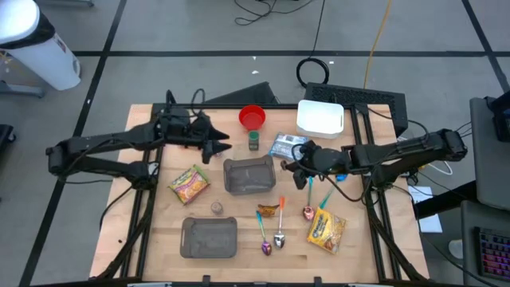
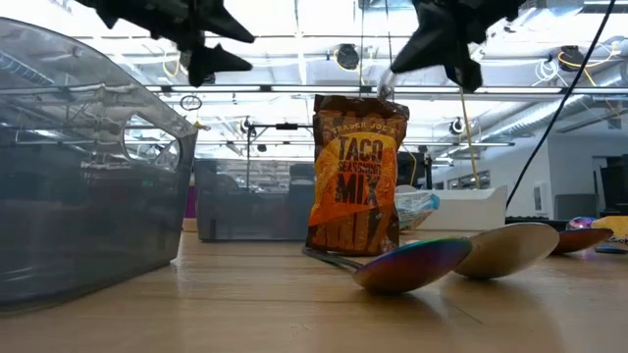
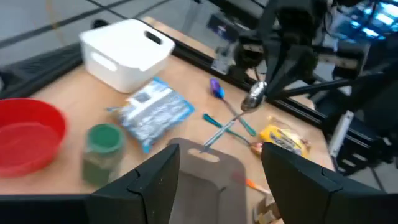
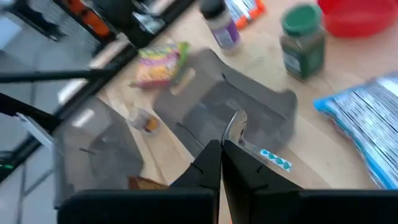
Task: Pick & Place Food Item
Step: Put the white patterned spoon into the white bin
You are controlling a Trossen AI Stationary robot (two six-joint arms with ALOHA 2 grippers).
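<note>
Presently: right gripper (image 4: 221, 155), jaws clamped on spoon (image 4: 235, 127) above grey bin (image 1: 249, 174), apparently for handing to the left gripper; left gripper (image 3: 217, 168) jaws wide, empty.

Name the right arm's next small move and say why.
Probably shift the right gripper a little toward the robot's right and back, away from the grey bin, keeping the spoon for the left gripper to take. It is shut on a spoon and, seen from above, hangs beside the bin's edge rather than over its centre. The left gripper waits open near the bin's far side.
</note>
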